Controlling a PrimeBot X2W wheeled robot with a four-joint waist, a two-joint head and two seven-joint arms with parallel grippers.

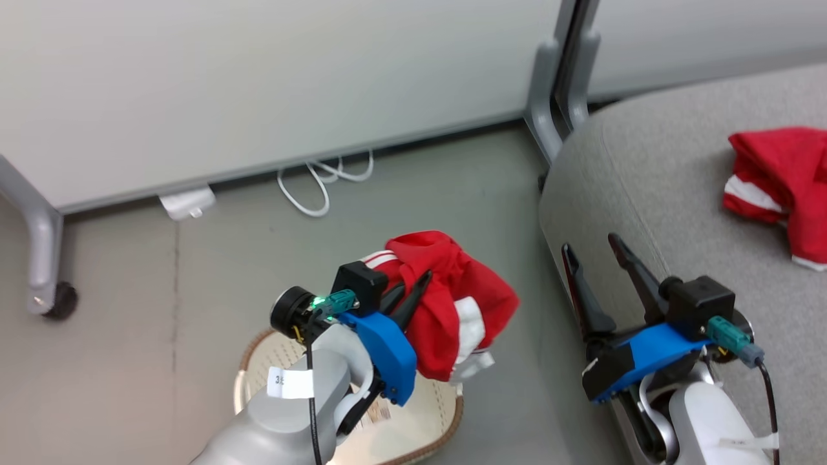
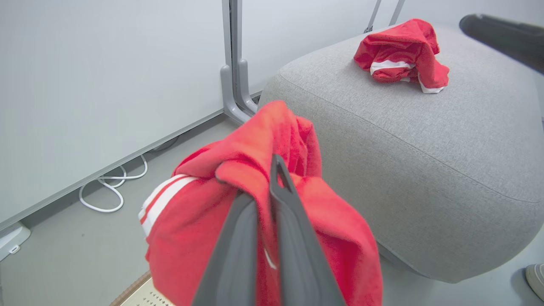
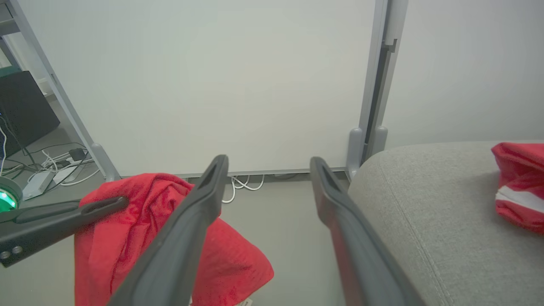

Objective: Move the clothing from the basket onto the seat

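Grey floor (image 1: 452, 194) lies between basket (image 1: 457, 420) and seat (image 1: 646, 168); left pincer (image 1: 413, 284) pinches a dangling garment (image 1: 471, 303), right pincer (image 1: 590, 243) spread. Loose fabric could slip, landing short.

An office or lab room is suggested by pale partition panels (image 1: 258, 84) carried on grey wheeled legs (image 1: 40, 245), a smooth grey floor (image 1: 420, 194), loose white cables (image 1: 318, 184) lying along the far panel's foot, and a grey upholstered seat (image 1: 665, 194) at the right.
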